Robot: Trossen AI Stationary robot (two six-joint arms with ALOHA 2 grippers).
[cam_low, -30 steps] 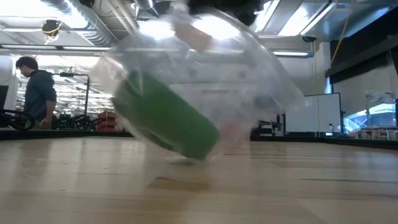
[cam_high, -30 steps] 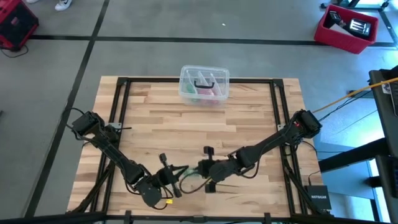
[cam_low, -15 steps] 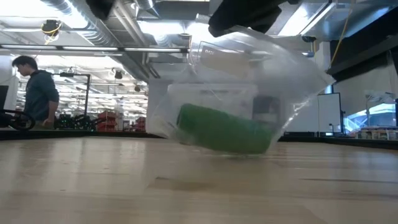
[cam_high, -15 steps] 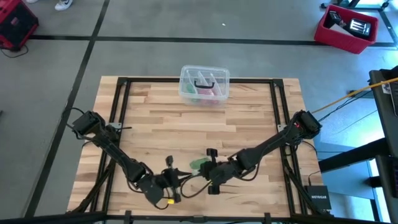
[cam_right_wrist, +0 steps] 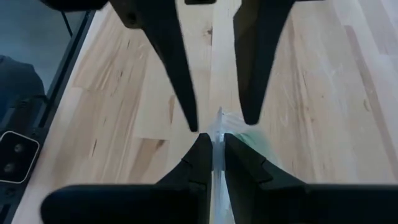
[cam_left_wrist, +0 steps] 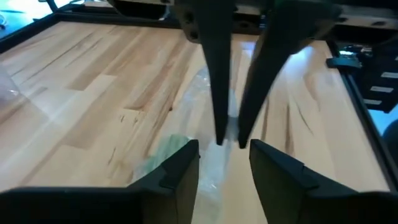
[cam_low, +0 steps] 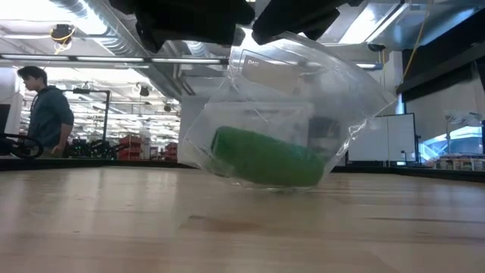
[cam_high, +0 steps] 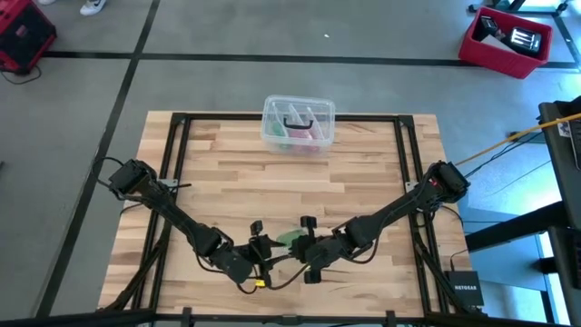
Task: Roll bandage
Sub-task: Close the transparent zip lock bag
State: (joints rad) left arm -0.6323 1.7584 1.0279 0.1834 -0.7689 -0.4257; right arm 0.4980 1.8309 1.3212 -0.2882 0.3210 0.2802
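The bandage (cam_low: 265, 158) is a bright green roll lying in the bottom of a clear plastic bag (cam_low: 333, 98). The bag hangs near the table's front edge, between my two grippers. My right gripper (cam_right_wrist: 217, 138) is shut on the bag's upper edge. My left gripper (cam_left_wrist: 224, 148) faces it from the left, open, with its fingers standing on either side of the clear plastic; I cannot tell whether they touch it. In the high view the green bandage (cam_high: 290, 239) shows between the two grippers. My right gripper pinches the bag's upper edge (cam_right_wrist: 219, 124) between its two fingers, coming slanting down from the table's right side. The bag hangs below the fingers. The bandage lies almost level in the bag's bottom (cam_low: 265, 182), just above the table top.
A clear plastic box (cam_high: 298, 123) with pink and green items stands at the table's far edge, in the middle. Bare wood lies between it and the grippers. A person (cam_low: 45, 110) stands in the room beyond the table, at the left.
My left gripper has opened and let go of the bag. It has also swung toward the table's right, closer to my right gripper. The bag, which was tipped steeply, has swung down; it now hangs from my right gripper with the bandage almost level.
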